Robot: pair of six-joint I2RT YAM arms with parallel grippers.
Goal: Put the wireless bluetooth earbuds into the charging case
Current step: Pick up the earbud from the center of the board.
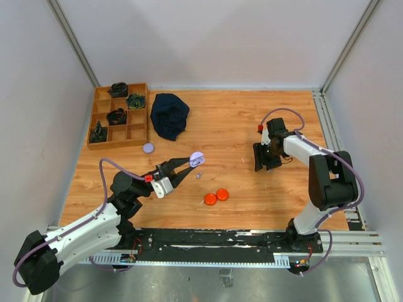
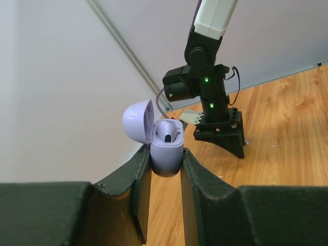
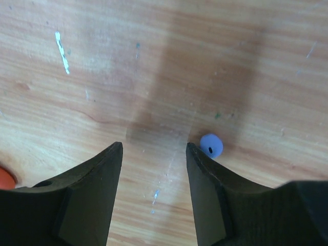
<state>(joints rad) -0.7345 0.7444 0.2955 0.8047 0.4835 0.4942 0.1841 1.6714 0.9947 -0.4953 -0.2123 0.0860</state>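
My left gripper [image 2: 166,154] is shut on the open lavender charging case [image 2: 166,151], held above the table. Its lid [image 2: 137,121] is flipped back, and one lavender earbud [image 2: 169,133] sits inside. In the top view the case [image 1: 197,158] hangs left of the table's middle. My right gripper [image 3: 154,146] hangs open just over the wood with nothing between its fingers. A lavender earbud [image 3: 211,145] lies on the table just outside the tip of its right-hand finger [image 3: 205,174]. In the top view this gripper [image 1: 264,158] points down at the right of the table.
Two orange discs [image 1: 216,197] lie near the front middle, with a small pale bit [image 1: 199,175] above them. A lavender disc [image 1: 148,148] lies below a wooden compartment tray [image 1: 140,119] at the back left. A dark cloth [image 1: 170,115] lies beside the tray.
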